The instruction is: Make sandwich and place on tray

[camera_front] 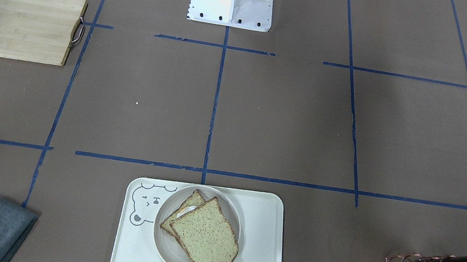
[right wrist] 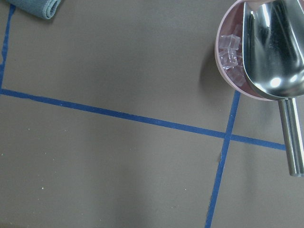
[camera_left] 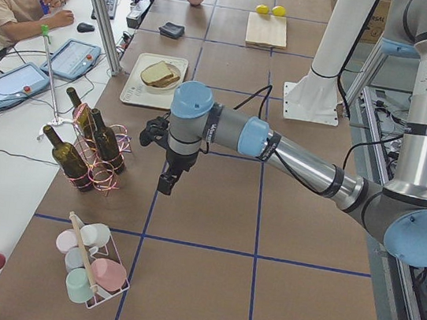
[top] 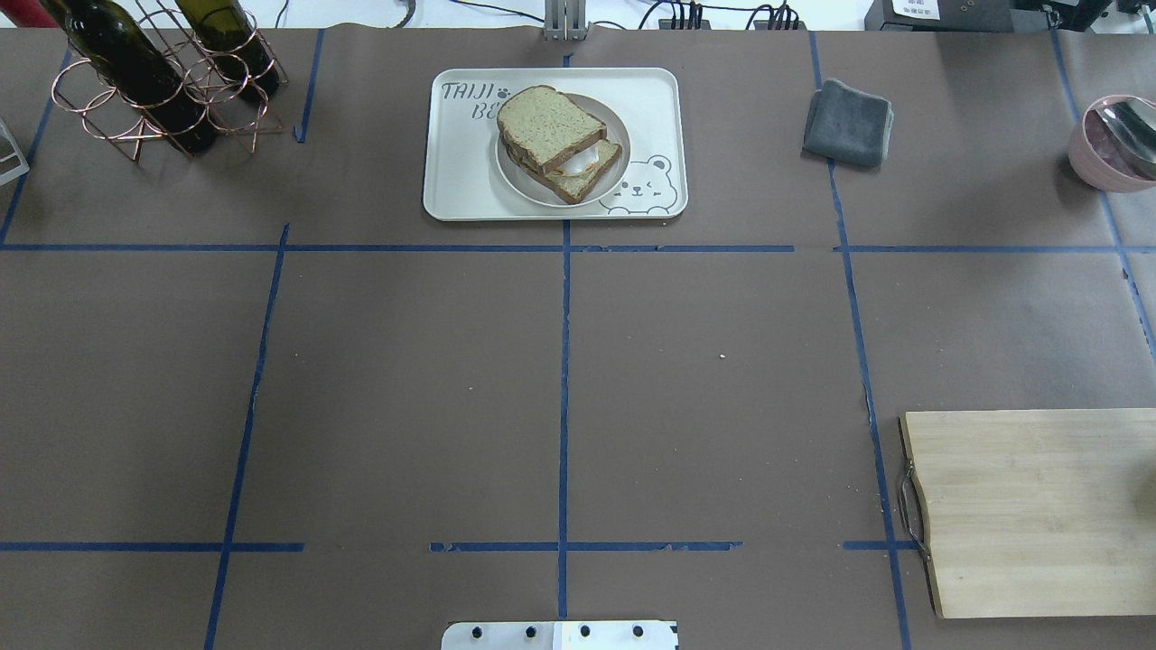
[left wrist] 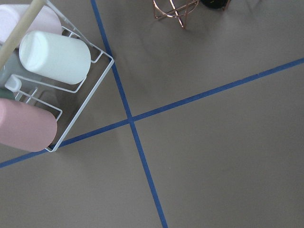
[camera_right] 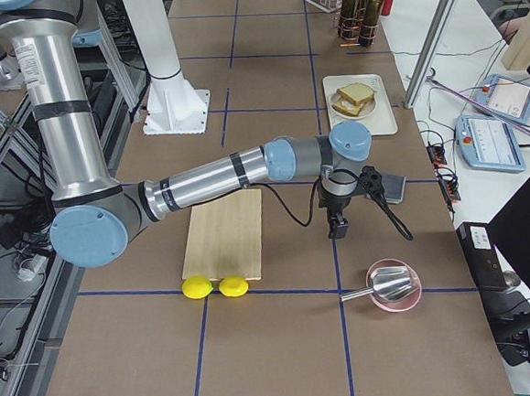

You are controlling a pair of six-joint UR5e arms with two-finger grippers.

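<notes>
Sandwich [top: 553, 135] sits on its plate [top: 511, 178], and the plate is on the tray [top: 461, 194] at the table edge far from the robot. The top slice is skewed, so I see the bottom slice and a bit of egg white [top: 582, 162]; I can't make out the yolk. The plate covers part of the tray lettering, and the front view cuts off the tray's edge.

The left gripper [camera_left: 166, 184] hangs over bare table near the wine rack [camera_left: 91, 155], and the right gripper [camera_right: 338, 229] is beside the cutting board [camera_right: 222, 233]. Both show only in side views and the wrist cameras show no fingers, so I cannot tell whether they are spread or pressed together.
</notes>
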